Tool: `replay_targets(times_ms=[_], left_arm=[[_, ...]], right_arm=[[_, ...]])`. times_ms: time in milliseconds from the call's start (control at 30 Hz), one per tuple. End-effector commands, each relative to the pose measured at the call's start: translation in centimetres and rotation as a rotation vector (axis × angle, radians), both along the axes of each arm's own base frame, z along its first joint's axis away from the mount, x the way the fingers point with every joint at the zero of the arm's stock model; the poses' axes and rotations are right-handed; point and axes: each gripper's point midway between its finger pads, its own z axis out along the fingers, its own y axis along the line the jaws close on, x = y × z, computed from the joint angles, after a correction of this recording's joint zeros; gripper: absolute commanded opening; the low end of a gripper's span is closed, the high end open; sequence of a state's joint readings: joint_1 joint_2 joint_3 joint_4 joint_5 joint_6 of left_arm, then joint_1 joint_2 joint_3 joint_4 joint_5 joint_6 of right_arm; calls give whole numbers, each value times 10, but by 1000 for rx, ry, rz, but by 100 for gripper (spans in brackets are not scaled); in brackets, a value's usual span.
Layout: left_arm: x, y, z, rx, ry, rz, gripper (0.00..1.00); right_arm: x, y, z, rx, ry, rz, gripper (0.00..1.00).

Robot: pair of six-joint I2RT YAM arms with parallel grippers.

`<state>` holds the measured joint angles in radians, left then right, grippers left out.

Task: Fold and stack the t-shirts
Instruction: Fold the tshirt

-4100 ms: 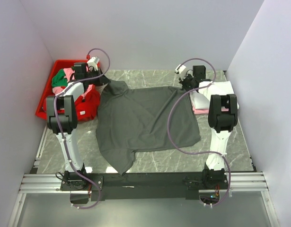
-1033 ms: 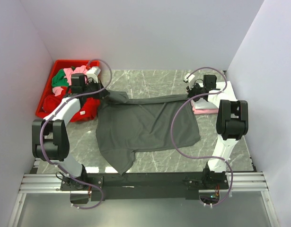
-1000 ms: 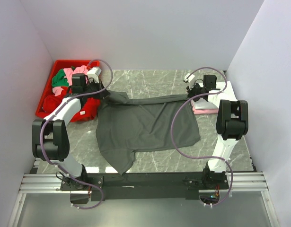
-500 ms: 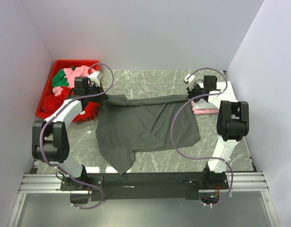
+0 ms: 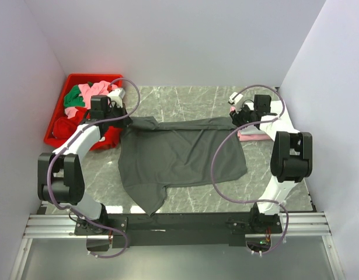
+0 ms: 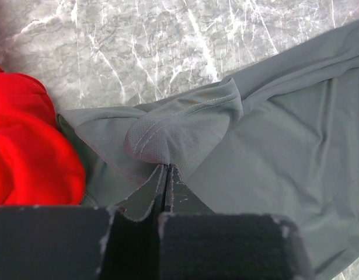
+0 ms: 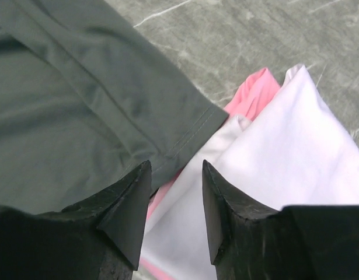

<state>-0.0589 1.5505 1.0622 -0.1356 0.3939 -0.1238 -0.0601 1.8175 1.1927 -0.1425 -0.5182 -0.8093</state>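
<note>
A large dark grey t-shirt [image 5: 179,154] lies spread on the marble table, its far edge turned over along the top. My left gripper [image 5: 122,119] is shut on a bunched fold of grey cloth [image 6: 185,131] at the shirt's far left corner, and the gripper [image 6: 166,169] shows closed jaws with no gap. My right gripper [image 5: 239,118] stands open over the shirt's far right sleeve hem [image 7: 191,125]. Nothing sits between that gripper's [image 7: 176,169] fingers. Beside the hem lies a folded white t-shirt [image 7: 284,157] on a pink one [image 7: 255,90].
A red bin [image 5: 86,76] at the far left holds green, pink and red shirts, and a red shirt [image 6: 21,146] spills beside my left gripper. The white and pink stack [image 5: 258,131] sits at the far right. White walls close in on three sides.
The right gripper has opened and let go of the grey sleeve, which now lies flat by the white stack. The left gripper stays shut on its corner, but has moved.
</note>
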Motion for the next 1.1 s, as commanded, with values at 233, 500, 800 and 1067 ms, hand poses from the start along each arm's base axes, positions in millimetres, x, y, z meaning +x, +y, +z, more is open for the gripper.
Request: replay_targets(times_ms=[233, 500, 800, 1067], left_arm=[[-12, -3, 23, 8, -85, -39, 1], [-28, -13, 15, -6, -54, -88, 1], [-39, -30, -2, 23, 7, -132, 2], [-57, -21, -22, 93, 143, -54, 22]], right_arm=[[-33, -3, 41, 75, 6, 64, 48], [-57, 17, 47, 185, 57, 103, 48], [-67, 21, 40, 207, 83, 107, 48], [-72, 24, 38, 222, 97, 112, 48]])
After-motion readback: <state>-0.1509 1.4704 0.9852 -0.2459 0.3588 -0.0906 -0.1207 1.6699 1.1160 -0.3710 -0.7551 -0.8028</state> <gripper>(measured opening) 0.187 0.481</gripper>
